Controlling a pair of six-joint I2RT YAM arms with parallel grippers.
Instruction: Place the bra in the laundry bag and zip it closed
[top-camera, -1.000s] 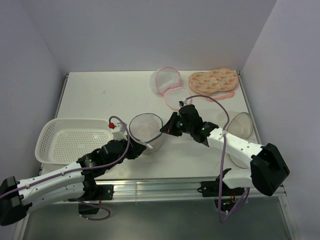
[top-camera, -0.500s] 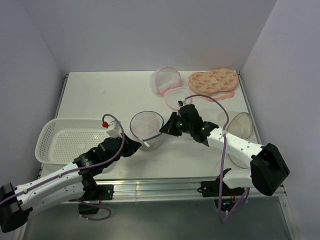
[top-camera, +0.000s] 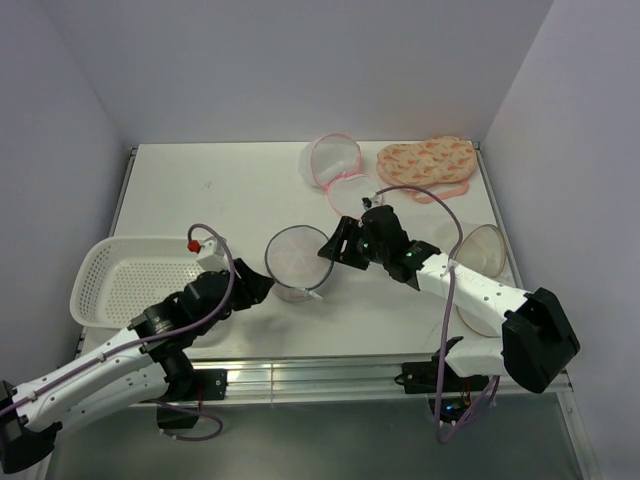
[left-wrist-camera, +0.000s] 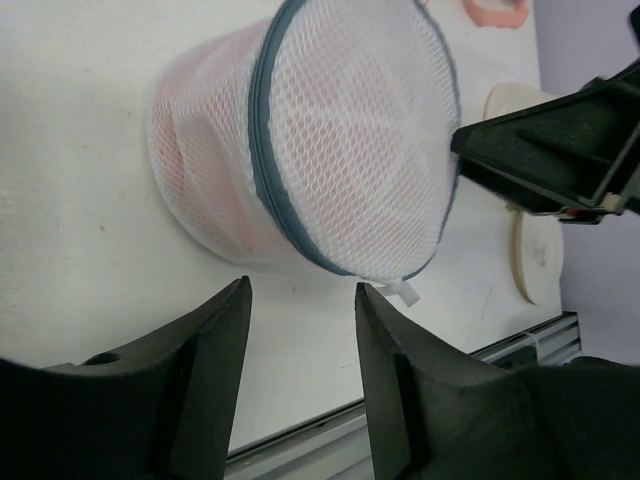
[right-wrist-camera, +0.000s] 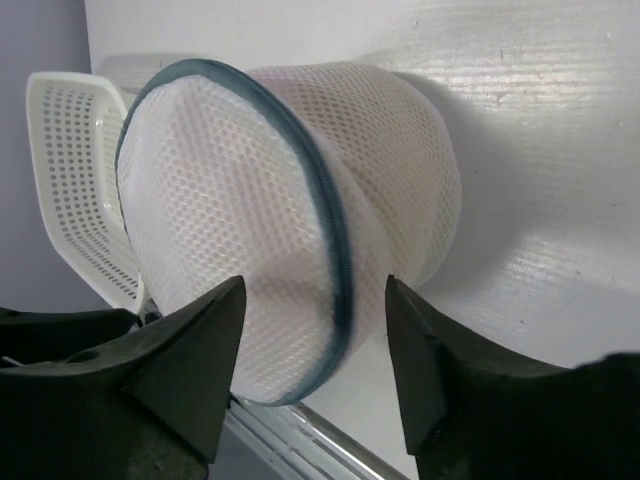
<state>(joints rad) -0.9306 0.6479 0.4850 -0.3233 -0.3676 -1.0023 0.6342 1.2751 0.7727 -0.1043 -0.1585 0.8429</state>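
The laundry bag (top-camera: 297, 262) stands upright mid-table, white mesh with a grey zip rim (left-wrist-camera: 262, 150) that runs shut all round. A white pull tab (left-wrist-camera: 405, 292) hangs at its near edge. Pink fabric (left-wrist-camera: 185, 120), apparently the bra, shows through the mesh. My left gripper (top-camera: 255, 288) stands open just left of the bag and apart from it, nothing between its fingers (left-wrist-camera: 302, 290). Close on the bag's right side, my right gripper (top-camera: 335, 250) is open too, its jaws straddling the bag's edge (right-wrist-camera: 315, 285) without gripping.
A white perforated basket (top-camera: 110, 262) sits at the left edge. At the back lie a pink-rimmed mesh bag (top-camera: 335, 160) and a peach patterned padded piece (top-camera: 425, 162) with a pink strap (top-camera: 440, 192). Pale domed cups (top-camera: 480, 250) rest under the right arm.
Both grippers have opened and let go of the bag. The left arm has drawn back to the left, and the bag has settled slightly nearer on the table.
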